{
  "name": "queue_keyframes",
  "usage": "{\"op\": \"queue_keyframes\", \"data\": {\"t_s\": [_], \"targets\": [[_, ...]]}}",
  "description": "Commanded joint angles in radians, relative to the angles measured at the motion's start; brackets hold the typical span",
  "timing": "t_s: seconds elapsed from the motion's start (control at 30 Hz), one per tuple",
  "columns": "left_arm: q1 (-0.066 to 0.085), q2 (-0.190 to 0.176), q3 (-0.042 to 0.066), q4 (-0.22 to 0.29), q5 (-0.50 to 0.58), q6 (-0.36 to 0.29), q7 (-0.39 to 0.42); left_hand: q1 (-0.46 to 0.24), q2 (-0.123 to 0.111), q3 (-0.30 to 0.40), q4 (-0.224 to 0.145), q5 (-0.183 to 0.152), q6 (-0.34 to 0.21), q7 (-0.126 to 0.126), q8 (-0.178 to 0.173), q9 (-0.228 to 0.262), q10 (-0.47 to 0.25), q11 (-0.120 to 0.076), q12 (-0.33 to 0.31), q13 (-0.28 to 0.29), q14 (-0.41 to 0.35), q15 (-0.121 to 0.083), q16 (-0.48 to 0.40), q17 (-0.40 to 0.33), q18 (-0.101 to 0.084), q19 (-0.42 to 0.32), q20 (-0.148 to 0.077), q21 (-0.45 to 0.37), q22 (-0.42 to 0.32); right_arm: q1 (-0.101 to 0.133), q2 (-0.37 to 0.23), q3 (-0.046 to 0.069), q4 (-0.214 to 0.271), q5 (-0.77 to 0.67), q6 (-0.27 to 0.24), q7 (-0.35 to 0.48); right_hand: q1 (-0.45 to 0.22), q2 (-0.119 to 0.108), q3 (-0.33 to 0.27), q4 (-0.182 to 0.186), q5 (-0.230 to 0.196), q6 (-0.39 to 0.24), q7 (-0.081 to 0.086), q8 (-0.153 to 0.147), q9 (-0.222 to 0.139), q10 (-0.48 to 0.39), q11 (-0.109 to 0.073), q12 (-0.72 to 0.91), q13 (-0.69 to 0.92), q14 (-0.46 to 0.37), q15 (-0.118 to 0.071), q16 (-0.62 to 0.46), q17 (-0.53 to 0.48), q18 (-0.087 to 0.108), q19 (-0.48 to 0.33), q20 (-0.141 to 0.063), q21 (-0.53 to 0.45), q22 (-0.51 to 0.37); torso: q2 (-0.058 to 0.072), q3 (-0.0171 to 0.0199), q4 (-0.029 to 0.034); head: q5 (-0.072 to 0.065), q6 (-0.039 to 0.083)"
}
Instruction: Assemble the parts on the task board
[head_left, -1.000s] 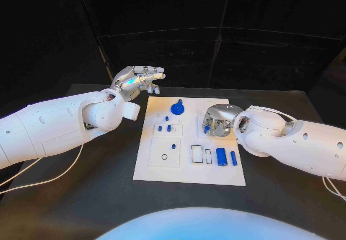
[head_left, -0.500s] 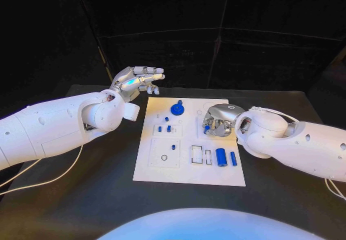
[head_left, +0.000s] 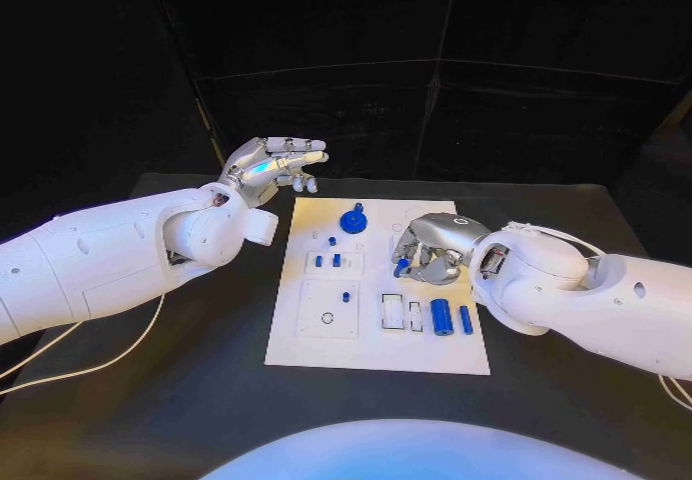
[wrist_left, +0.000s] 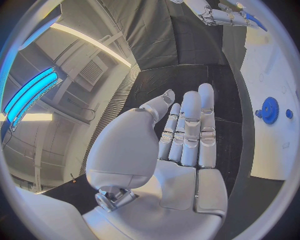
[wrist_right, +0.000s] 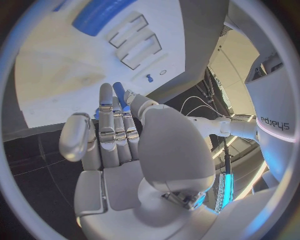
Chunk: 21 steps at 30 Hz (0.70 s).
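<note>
The right hand (head_left: 430, 250) hovers over the right-hand side of the white task board (head_left: 378, 350), fingers curled in and pinching a small blue peg (wrist_right: 119, 89) at their tips, with the board's rectangular slots (head_left: 392, 310) just at its six o'clock. At five o'clock from that hand lie a fat blue cylinder (head_left: 441, 316) and a slim blue bar (head_left: 466, 319), side by side on the board. The left hand (head_left: 271, 162) is up beyond the board's far-left corner, fingers straight and empty, with the blue gear (head_left: 353, 219) at its four o'clock on the board's far end.
</note>
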Motion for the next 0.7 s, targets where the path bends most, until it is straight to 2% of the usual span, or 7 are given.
{"op": "queue_keyframes", "data": {"t_s": [0.03,0.27,0.43,0.53,0.63,0.7], "targets": [[0.001,0.003,0.001,0.0,0.003,0.01,0.004,0.003,0.002,-0.007,-0.001,0.004,-0.01,0.0,0.004,-0.001,-0.006,-0.002,0.007,0.0,-0.004,0.006,-0.001,-0.001,0.012,-0.003,0.004,-0.004,-0.002,0.001,0.03,0.001,0.014,0.03,-0.043,0.041,0.003,0.002,0.007,-0.004,-0.003,0.007,0.0,0.004,0.001,0.005,0.0,0.002,0.002,0.019,-0.009,-0.003,0.001,0.002,0.007,0.0,0.007,0.0,0.002,0.0001,0.0015,0.001,0.0],[0.0,0.008,0.001,-0.001,0.003,0.012,0.004,0.003,0.002,-0.007,-0.001,0.004,-0.01,0.0,0.004,-0.001,-0.006,-0.002,0.007,0.0,-0.004,0.006,-0.001,-0.001,0.012,-0.003,0.004,-0.004,-0.002,0.001,0.1,0.001,0.015,0.025,-0.047,0.073,0.005,0.001,0.01,-0.006,-0.002,0.006,0.001,0.003,0.001,0.005,0.0,0.001,0.001,0.019,-0.009,-0.003,0.001,0.003,0.006,-0.001,0.006,-0.001,0.002,-0.0012,0.004,0.011,-0.004],[0.0,0.009,0.001,0.0,0.003,0.012,0.004,0.004,0.004,-0.008,-0.001,0.004,-0.01,0.0,0.004,-0.001,-0.007,-0.002,0.008,0.0,-0.004,0.006,-0.001,-0.001,0.013,-0.003,0.005,-0.004,-0.002,-0.002,0.15,0.0,0.003,0.022,-0.043,0.09,0.005,0.001,0.01,-0.007,-0.002,0.006,0.001,0.002,0.001,0.005,0.0,0.0,0.001,0.019,-0.009,-0.003,0.001,0.003,0.006,-0.001,0.006,-0.001,0.001,-0.0026,0.0019,0.027,-0.009],[0.0,0.012,0.001,0.0,0.003,0.013,0.004,0.004,0.004,-0.008,-0.001,0.004,-0.01,0.0,0.004,-0.001,-0.007,-0.002,0.008,0.0,-0.004,0.006,-0.001,-0.001,0.013,-0.003,0.005,-0.004,-0.002,-0.01,0.183,0.0,-0.01,0.022,-0.034,0.097,0.005,0.001,0.01,-0.007,-0.001,0.006,0.001,0.002,0.001,0.005,0.0,0.0,0.001,0.019,-0.009,-0.003,0.001,0.003,0.006,-0.001,0.006,-0.002,0.001,-0.003,0.0008,0.034,-0.01],[0.0,0.014,0.001,0.001,0.003,0.014,0.004,0.004,0.004,-0.008,-0.001,0.004,-0.01,0.0,0.004,-0.001,-0.007,-0.002,0.008,0.0,-0.004,0.006,-0.001,-0.001,0.013,-0.003,0.005,-0.004,-0.002,-0.021,0.208,-0.001,-0.025,0.017,-0.024,0.103,0.005,0.0,0.011,-0.007,-0.001,0.006,0.002,0.002,0.0,0.005,0.001,0.0,0.001,0.019,-0.009,-0.003,0.001,0.003,0.006,-0.001,0.005,-0.003,0.002,-0.0026,0.0041,0.035,-0.012],[0.0,0.015,0.001,0.001,0.003,0.014,0.003,0.004,0.004,-0.008,-0.001,0.004,-0.01,0.0,0.004,-0.001,-0.007,-0.002,0.008,0.0,-0.004,0.006,-0.001,-0.001,0.013,-0.003,0.005,-0.004,-0.002,-0.028,0.224,-0.001,-0.038,0.01,-0.017,0.106,0.005,0.0,0.011,-0.008,0.0,0.005,0.002,0.001,0.0,0.004,0.001,-0.001,0.001,0.019,-0.009,-0.003,0.001,0.003,0.005,-0.001,0.005,-0.003,0.002,-0.0017,0.0026,0.041,-0.014]]}}
